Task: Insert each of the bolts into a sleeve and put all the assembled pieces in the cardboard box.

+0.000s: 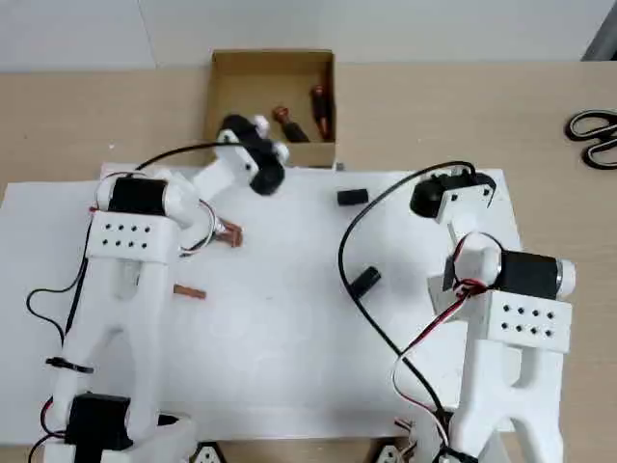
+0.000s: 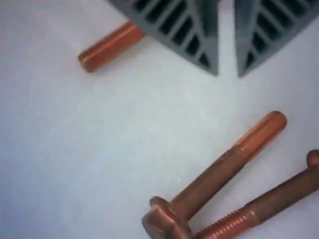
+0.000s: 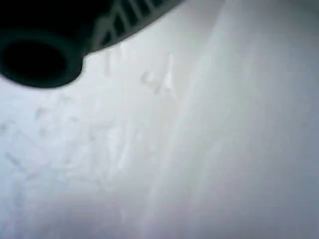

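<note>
Three copper bolts (image 2: 219,174) lie flat on the white sheet (image 2: 99,149) below the left end effector (image 2: 227,72). Its grey ribbed fingers (image 2: 184,30) stand a narrow gap apart with nothing between them, and one bolt's shank runs behind a finger. In the high view the cardboard box (image 1: 224,106) sits on the tabletop (image 1: 96,116) at the sheet's far edge, with two assembled pieces (image 1: 289,123) in its right half. One black sleeve (image 1: 353,197) lies just off the box's front-right corner, and a second sleeve (image 1: 364,282) lies farther from the box. The right end effector (image 1: 448,198) hangs over the sheet, to the right of the box past the nearer sleeve; whether it grips anything I cannot tell.
</note>
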Controlling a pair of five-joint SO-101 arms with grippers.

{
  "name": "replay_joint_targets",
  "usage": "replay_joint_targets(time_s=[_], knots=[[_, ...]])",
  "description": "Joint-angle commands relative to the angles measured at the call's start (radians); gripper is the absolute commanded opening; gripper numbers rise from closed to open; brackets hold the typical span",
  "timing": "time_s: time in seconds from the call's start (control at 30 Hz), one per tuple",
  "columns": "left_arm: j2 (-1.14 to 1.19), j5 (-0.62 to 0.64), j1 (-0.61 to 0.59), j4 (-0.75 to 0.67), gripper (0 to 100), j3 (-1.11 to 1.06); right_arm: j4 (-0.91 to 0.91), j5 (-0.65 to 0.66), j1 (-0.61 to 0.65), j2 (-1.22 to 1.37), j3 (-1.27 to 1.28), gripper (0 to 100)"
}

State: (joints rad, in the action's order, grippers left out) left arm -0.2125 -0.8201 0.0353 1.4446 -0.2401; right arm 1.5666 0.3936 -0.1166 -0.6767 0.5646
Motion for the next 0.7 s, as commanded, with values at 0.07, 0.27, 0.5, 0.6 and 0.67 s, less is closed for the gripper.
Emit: replay_joint_targets(time_s=[0.07, 0.27, 0.5, 0.6, 0.67], knots=[[0.000, -0.167, 0.014, 0.017, 6, 0.041, -0.005, 0.025, -0.007, -0.028, -0.006, 0.6], [0.092, -0.282, 0.034, 0.043, 7, 0.039, -0.031, 0.066, -0.076, -0.028, 0.044, 0.7], [0.238, -0.328, 0.032, -0.054, 9, 0.044, -0.045, 0.103, -0.171, -0.028, 0.118, 0.7], [0.279, -0.331, 0.032, -0.120, 9, 0.045, -0.042, 0.104, -0.183, -0.030, 0.118, 0.7], [0.299, -0.358, 0.034, -0.143, 9, 0.045, -0.042, 0.101, -0.180, -0.030, 0.118, 0.7]])
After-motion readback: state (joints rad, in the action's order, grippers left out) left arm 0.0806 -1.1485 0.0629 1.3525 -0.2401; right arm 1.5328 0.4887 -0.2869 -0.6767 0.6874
